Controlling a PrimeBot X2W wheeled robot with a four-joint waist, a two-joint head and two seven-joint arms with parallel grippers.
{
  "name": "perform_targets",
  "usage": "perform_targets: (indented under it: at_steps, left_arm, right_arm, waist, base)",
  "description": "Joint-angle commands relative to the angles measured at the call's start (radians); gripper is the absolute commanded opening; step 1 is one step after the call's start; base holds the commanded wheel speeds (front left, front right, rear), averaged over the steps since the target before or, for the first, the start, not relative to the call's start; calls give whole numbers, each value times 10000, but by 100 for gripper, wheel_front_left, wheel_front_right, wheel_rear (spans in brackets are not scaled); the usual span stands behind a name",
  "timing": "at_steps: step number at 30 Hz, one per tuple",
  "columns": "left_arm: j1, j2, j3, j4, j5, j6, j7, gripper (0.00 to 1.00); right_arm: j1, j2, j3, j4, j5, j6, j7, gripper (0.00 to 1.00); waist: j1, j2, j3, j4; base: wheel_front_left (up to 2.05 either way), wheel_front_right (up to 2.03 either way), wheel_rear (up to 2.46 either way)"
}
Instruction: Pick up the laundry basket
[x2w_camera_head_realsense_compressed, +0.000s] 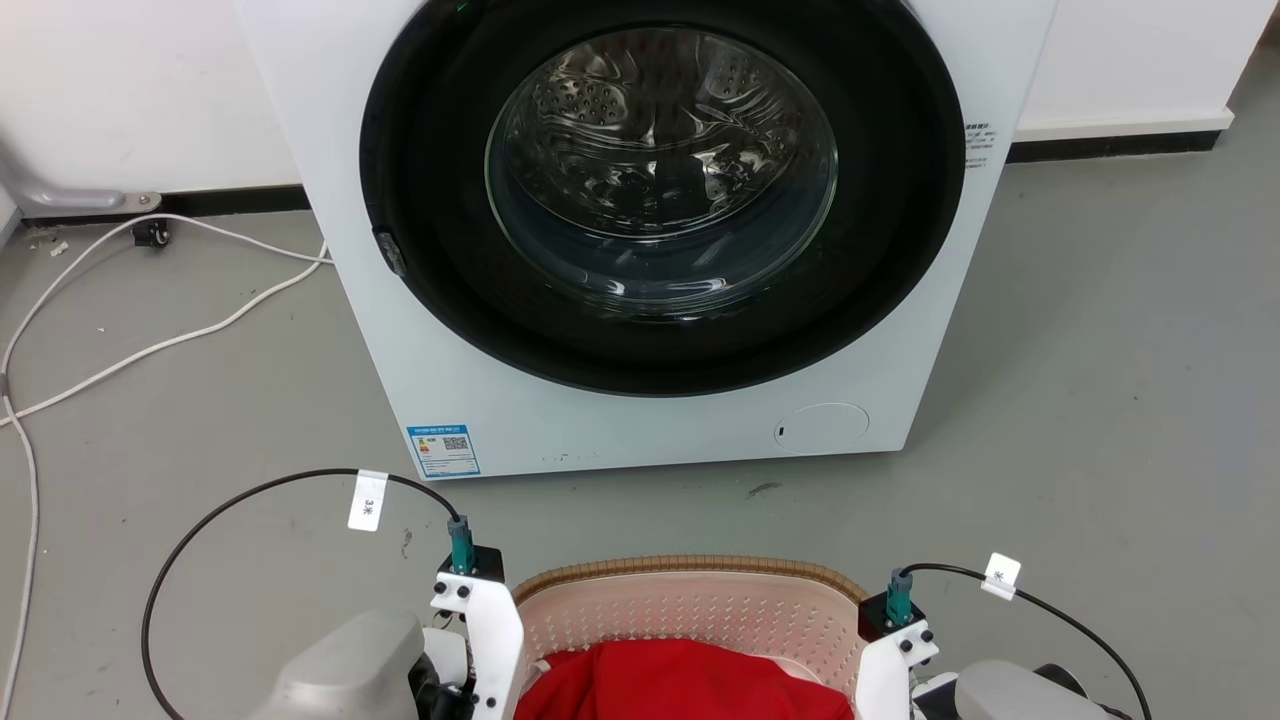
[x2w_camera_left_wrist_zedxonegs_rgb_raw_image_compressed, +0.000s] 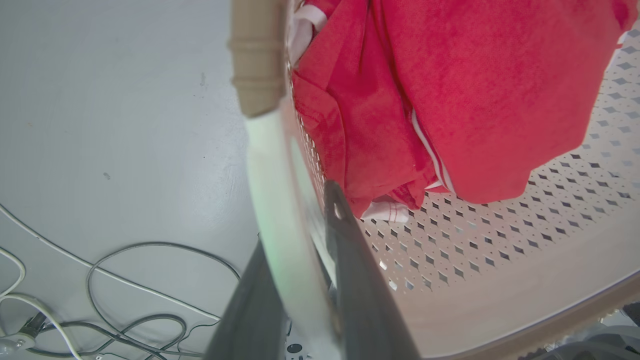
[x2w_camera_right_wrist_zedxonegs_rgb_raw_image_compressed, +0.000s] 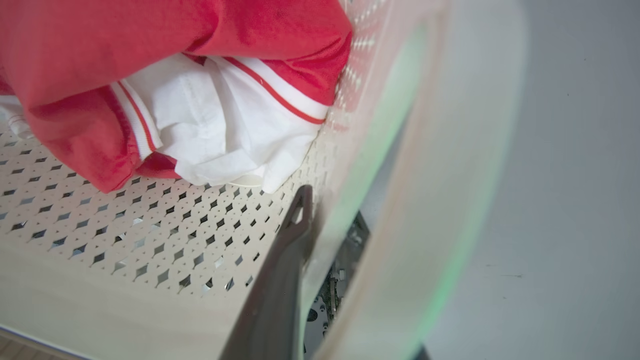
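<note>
The left gripper (x2w_camera_left_wrist_zedxonegs_rgb_raw_image_compressed: 295, 240) is clamping the side wall of the laundry basket (x2w_camera_left_wrist_zedxonegs_rgb_raw_image_compressed: 500, 240): in its own wrist view one dark finger is lying inside the wall and the other outside, with the blurred wall squeezed between them. The right gripper (x2w_camera_right_wrist_zedxonegs_rgb_raw_image_compressed: 350, 235) is straddling the opposite wall. Its inner finger (x2w_camera_right_wrist_zedxonegs_rgb_raw_image_compressed: 292, 240) is resting along the perforated plastic, and the wall is hiding most of the outer one, but that grip is closed.

Just beyond the left fingertips a red garment (x2w_camera_left_wrist_zedxonegs_rgb_raw_image_compressed: 475, 90) is bunching against the wall. The right wrist view is adding what that one lacks, a white garment (x2w_camera_right_wrist_zedxonegs_rgb_raw_image_compressed: 225, 130) tucked under the red, close ahead of the inner finger. On the outer side of the left gripper, cables (x2w_camera_left_wrist_zedxonegs_rgb_raw_image_compressed: 125, 280) are looping over the grey floor (x2w_camera_left_wrist_zedxonegs_rgb_raw_image_compressed: 125, 125).

From the head camera, the basket is sitting between the two wrists, its tan rim (x2w_camera_head_realsense_compressed: 690, 566) arching ahead of them. Farther ahead the white washing machine (x2w_camera_head_realsense_compressed: 450, 380) is standing, its dark round door (x2w_camera_head_realsense_compressed: 660, 180) shut.
</note>
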Motion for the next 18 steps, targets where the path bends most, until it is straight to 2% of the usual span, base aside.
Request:
perform_targets:
  at_steps: [1,18]
  left_arm:
    - [-86,89,31,-8,45,-21,-72,0]
    - [-27,72,31,-63,87,-21,-22,0]
  right_arm:
    - [-29,-77,198,43,-47,31,34,0]
    - [-45,-115,412,1,137,31,65,0]
  waist:
    - [0,0,-2,-1]
    - [0,0,-43,-15]
  base:
    - [0,0,0]
    - [0,0,0]
